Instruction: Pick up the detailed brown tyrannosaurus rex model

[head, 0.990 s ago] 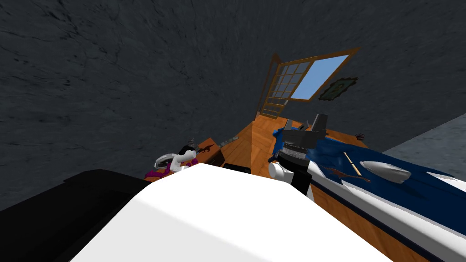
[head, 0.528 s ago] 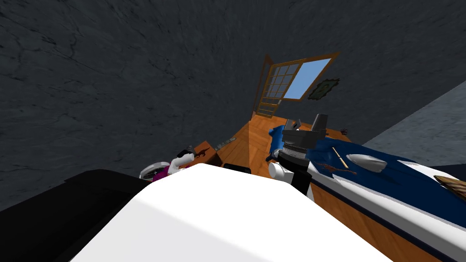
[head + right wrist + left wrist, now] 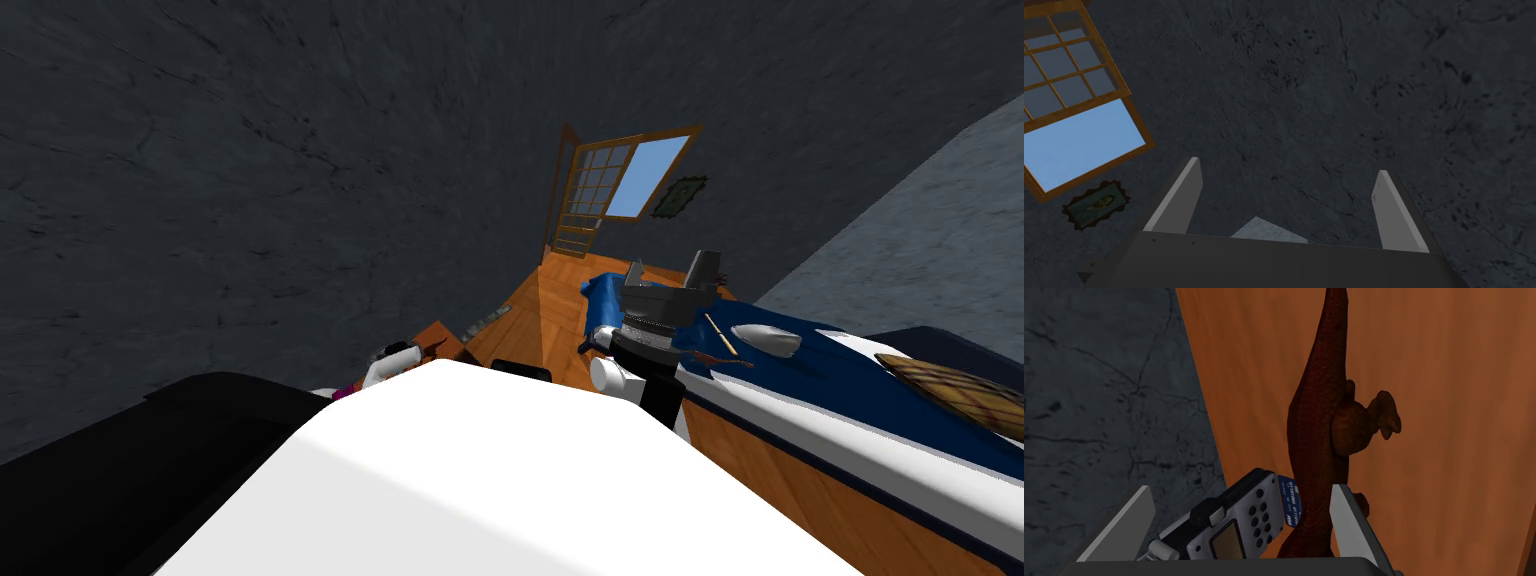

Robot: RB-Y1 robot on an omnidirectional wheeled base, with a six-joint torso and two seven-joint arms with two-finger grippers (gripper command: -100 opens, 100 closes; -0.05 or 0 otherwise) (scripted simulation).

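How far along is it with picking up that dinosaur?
Done: left gripper is at the brown dinosaur on the wooden top. In hand: its open fingers are above the dinosaur's end and a grey keypad device. Left: closing and lifting; right gripper is open.

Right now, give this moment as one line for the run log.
phase: pre-grasp | left tool: open, above brown dinosaur model and card reader | model: lying on wooden top, not gripped | right tool: open, empty

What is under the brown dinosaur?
The dinosaur lies on an orange-brown wooden surface. A blue card, sticking out of a grey keypad device, reaches its side; its body hides whether the card goes underneath.
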